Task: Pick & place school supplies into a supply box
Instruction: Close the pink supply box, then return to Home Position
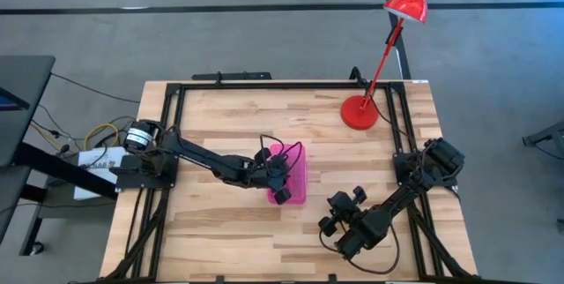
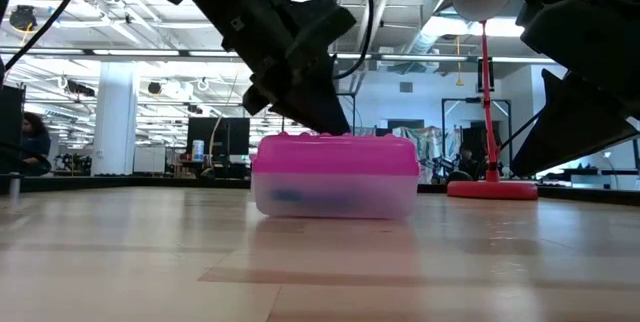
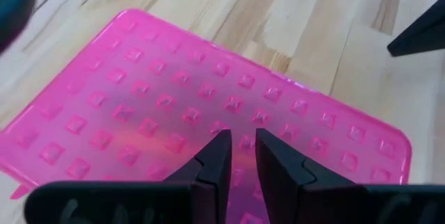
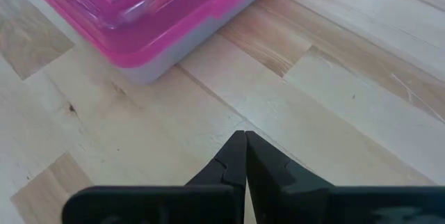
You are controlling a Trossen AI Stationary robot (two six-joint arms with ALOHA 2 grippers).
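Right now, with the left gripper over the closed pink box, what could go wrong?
1. The left gripper, slightly parted, sits just over the supply box lid; pushing down could slide or tip the box.
2. The red lamp stands near the right arm's base; a wide swing might clip it.

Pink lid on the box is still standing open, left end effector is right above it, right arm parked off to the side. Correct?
Not quite: the pink lid is shut flat on the box, as the low view shows. The rest holds: the left end effector hangs right above the lid, fingers slightly apart, and the right end effector waits shut, off to the side over bare table.
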